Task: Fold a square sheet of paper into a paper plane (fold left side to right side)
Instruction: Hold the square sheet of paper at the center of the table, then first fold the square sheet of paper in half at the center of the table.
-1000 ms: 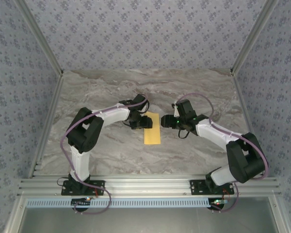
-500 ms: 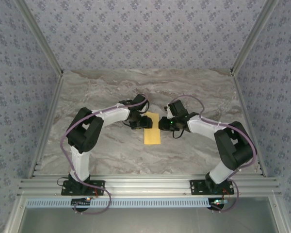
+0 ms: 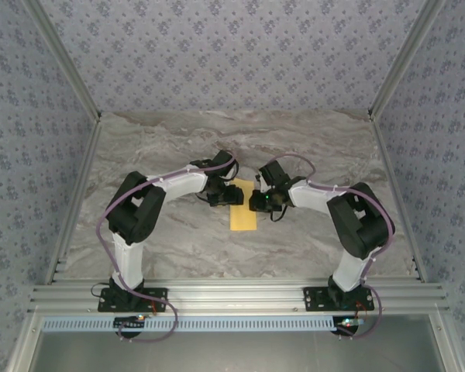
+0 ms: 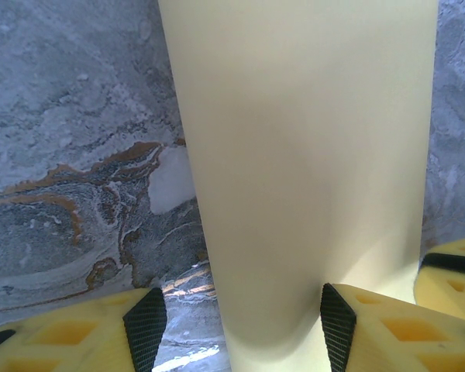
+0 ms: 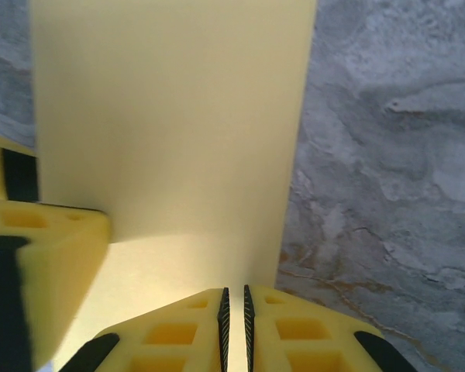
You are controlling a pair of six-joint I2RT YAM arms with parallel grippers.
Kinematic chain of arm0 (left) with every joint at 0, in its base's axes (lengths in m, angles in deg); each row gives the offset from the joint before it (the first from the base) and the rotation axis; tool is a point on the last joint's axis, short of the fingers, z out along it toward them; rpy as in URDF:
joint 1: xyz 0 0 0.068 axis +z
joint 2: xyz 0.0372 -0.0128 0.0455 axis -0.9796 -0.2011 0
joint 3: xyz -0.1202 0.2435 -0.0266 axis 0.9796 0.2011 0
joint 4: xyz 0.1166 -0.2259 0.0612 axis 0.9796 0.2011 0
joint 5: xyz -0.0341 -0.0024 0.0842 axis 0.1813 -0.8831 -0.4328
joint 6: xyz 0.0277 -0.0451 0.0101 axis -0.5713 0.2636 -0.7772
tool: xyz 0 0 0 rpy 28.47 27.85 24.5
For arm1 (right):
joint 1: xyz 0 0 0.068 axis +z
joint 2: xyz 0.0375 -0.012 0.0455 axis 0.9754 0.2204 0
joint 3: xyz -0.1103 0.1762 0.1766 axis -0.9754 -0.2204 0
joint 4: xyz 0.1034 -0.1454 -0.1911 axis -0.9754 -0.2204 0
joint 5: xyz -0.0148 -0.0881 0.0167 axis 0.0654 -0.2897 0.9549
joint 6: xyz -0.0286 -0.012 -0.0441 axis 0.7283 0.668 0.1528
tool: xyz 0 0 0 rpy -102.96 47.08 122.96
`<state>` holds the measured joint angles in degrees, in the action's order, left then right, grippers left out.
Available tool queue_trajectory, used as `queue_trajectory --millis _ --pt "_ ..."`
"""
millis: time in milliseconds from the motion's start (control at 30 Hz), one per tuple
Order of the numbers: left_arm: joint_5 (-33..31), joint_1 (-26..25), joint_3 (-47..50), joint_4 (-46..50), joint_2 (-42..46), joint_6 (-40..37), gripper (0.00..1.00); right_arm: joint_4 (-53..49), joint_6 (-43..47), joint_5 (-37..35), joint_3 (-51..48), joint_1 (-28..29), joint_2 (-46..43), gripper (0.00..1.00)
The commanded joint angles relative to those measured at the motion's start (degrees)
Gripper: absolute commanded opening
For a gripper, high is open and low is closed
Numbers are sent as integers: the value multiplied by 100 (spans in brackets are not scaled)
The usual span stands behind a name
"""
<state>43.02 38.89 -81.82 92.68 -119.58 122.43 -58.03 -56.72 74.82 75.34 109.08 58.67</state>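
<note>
- L gripper point(image 4: 240, 325): we see the jaws well apart, astride a long edge of a thin yellow-orange paper sheet point(image 4: 302, 155). One pad point(image 4: 145, 329) is clear of it, the other is well over it. Nothing is clamped.
- R gripper point(image 5: 234, 310): fingertips nearly together, just a slit, over the sheet near its edge. No paper is pinched.
- Sheet: a narrow rectangle on the grey marbled tabletop point(image 3: 178, 139), btwn both grippers and running out ahead of each one's fingers.

Splayed left hand point(image 4: 240, 325), closed right hand point(image 5: 234, 318)
</note>
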Motion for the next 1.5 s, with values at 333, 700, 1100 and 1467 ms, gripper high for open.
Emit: queue_trajectory --millis 333,700,1100,1467 --pt "174 -185 156 -180 -222 -86 60 -892 251 -690 149 143 520 13" --pt "118 7 412 -266 1000 -165 63 -1031 303 -746 219 154 693 13" --pt "1242 13 789 -1350 1336 -118 35 -1107 329 -770 298 185 718 13" --pt "1430 187 980 -1752 642 49 27 -1187 368 -803 368 218 753 13"
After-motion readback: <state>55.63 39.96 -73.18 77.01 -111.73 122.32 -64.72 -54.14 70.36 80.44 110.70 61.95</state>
